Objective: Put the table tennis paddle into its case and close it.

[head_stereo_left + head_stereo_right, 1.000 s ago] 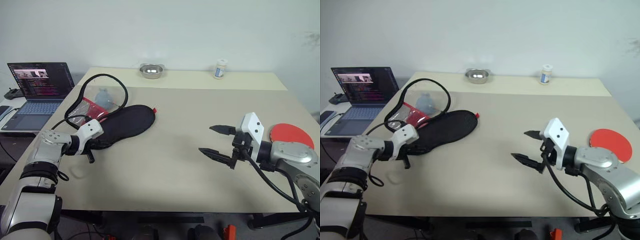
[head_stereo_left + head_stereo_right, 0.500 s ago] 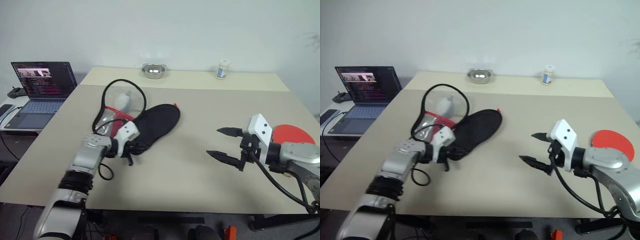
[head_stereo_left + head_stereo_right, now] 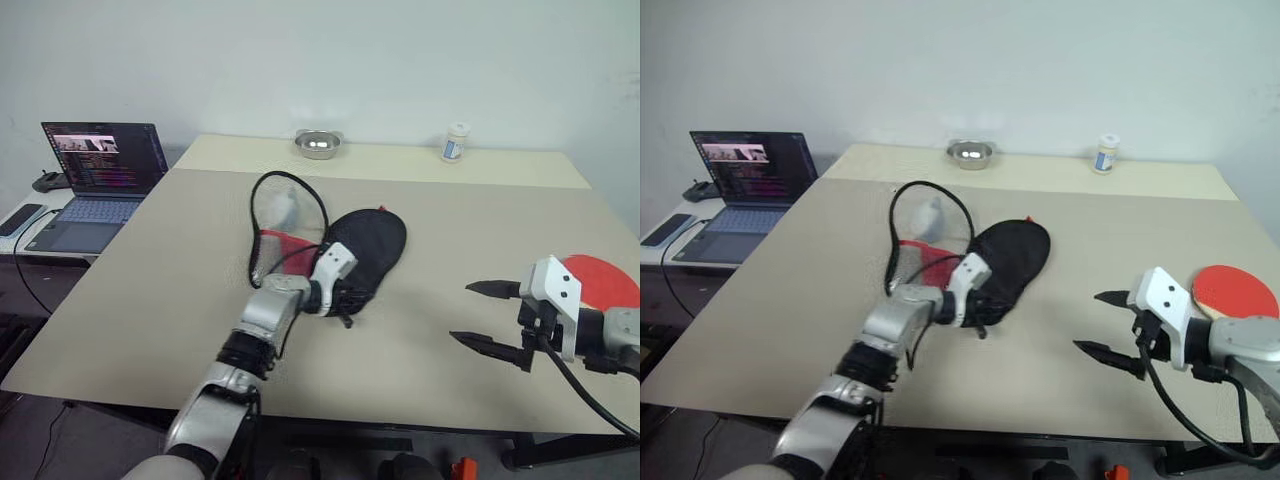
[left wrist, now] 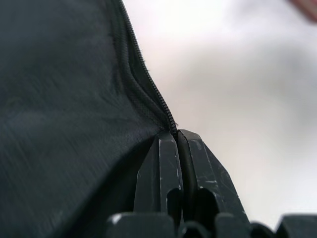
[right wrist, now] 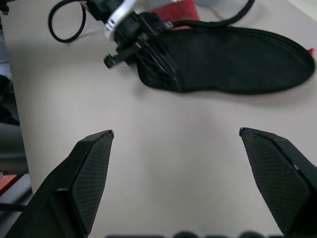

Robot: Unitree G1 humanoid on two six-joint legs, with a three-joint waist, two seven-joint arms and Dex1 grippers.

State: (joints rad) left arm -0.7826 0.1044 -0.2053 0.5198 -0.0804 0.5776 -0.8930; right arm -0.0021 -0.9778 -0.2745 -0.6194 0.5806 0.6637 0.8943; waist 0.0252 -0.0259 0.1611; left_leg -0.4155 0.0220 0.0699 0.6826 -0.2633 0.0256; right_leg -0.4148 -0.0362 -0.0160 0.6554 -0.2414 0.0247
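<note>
**One case pinched, one paddle waiting**

Head views: one black fabric paddle-shaped case lies mid-surface, left fingers clamped on its edge; one red round paddle lies right of the case.

Left wrist: fingers together on the zipper edge.

Right wrist: right fingers spread wide, empty, near the case.

Both arms are silver-grey metal with black jointed segments and black cables. Each white-housed end effector bears two black, textured, pointed fingers.

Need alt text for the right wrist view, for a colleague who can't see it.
The open right gripper hovers over the tan table, its two black fingers spread wide. Beyond them the left gripper pinches the narrow end of the case, which lies black side up.
</note>
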